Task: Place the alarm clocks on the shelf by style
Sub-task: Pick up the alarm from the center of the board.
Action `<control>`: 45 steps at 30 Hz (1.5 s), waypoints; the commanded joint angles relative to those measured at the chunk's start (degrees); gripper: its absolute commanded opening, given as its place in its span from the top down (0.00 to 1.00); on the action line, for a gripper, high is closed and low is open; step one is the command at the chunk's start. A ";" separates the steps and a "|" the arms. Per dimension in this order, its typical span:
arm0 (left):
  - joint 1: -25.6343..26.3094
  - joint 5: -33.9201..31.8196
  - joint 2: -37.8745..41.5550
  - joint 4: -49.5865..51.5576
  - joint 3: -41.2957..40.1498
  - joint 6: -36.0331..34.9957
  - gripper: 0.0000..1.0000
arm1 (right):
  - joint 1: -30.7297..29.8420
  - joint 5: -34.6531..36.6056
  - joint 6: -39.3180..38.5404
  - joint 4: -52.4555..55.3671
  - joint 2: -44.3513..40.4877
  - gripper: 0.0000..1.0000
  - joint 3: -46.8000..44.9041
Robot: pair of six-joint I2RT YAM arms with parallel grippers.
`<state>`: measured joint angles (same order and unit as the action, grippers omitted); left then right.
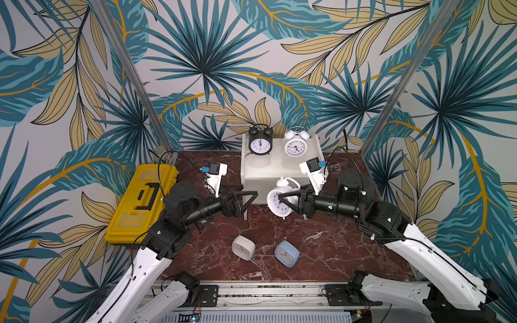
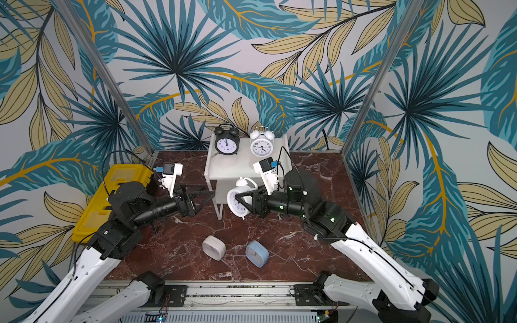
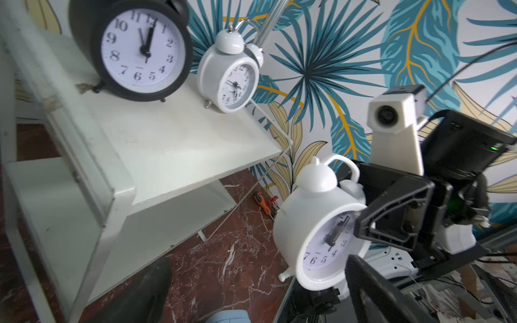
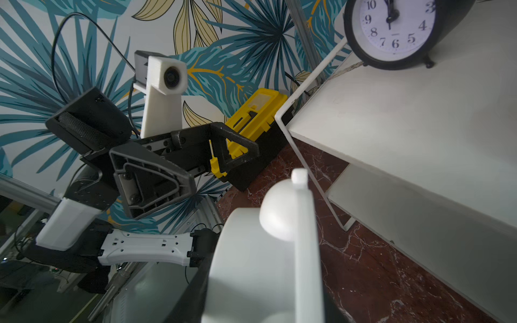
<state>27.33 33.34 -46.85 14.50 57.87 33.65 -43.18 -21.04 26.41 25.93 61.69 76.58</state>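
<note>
Gripping a white twin-bell clock (image 1: 275, 209) at the middle of both top views, the right pincer (image 1: 284, 200) is closed partway on it. One finger crosses the dial and the other sits behind the case, as the lower right of the left wrist view shows. The clock is tilted, its bells leaning toward the upper right of the frame. It is just in front of the shelf (image 1: 271, 167), below the front edge of the top board and overlapping the opening of the lower tier.

On that top board, in the upper middle of the frame, stand a black twin-bell clock (image 1: 260, 142) at left and the other white twin-bell clock (image 1: 294, 145) at right. Both are upright, apart from each other, with their dials facing the camera.

The left pincer (image 1: 249, 201) is close beside the shelf's front left corner, spread wide with nothing between its fingers.

Two more clocks lie askew on the marbled desk (image 1: 321, 246) in the lower middle of the frame. A white rounded-square clock (image 1: 243, 247) is at left and a light blue rounded-square clock (image 1: 286, 254) at right, near each other but not touching. A yellow toolbox (image 1: 140, 204) sits at the left of the frame, partly behind the left arm.
</note>
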 commanded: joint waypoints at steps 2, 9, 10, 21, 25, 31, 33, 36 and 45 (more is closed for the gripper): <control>-0.42 10.77 0.46 -12.55 -2.36 1.81 0.00 | 5.46 -17.10 8.00 -10.99 1.81 0.82 0.70; -4.67 20.03 -3.01 -26.54 -4.48 10.40 0.00 | 10.36 -30.35 21.76 -30.53 5.24 0.82 -2.66; -5.02 22.05 -3.72 -29.74 -4.92 12.63 0.00 | 10.70 -31.56 23.68 -32.71 6.03 0.83 -2.96; -6.40 27.04 -11.03 -56.76 -7.97 32.75 0.08 | 11.27 -39.56 36.92 -51.63 11.96 0.82 -3.97; -6.41 27.83 -12.76 -57.45 -7.76 34.09 0.19 | 11.27 -38.15 32.23 -46.00 11.46 0.81 -4.04; -6.48 29.32 -13.72 -54.59 -8.08 33.53 0.27 | 11.02 -36.65 28.67 -40.76 10.76 0.80 -2.33; -6.37 29.40 -13.84 -54.16 -8.27 33.41 0.30 | 10.94 -36.57 28.51 -40.33 10.73 0.80 -2.10; -6.25 29.29 -13.80 -54.89 -8.04 33.68 0.34 | 10.85 -36.24 28.51 -40.01 10.91 0.80 -2.26; -6.36 28.26 -13.75 -56.52 -8.03 34.11 0.72 | 10.64 -34.08 28.27 -40.24 9.95 0.77 -3.44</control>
<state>21.26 61.25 -61.08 -39.00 51.07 69.54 -32.36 -57.06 53.93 -14.00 73.38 73.28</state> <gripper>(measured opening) 0.435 0.428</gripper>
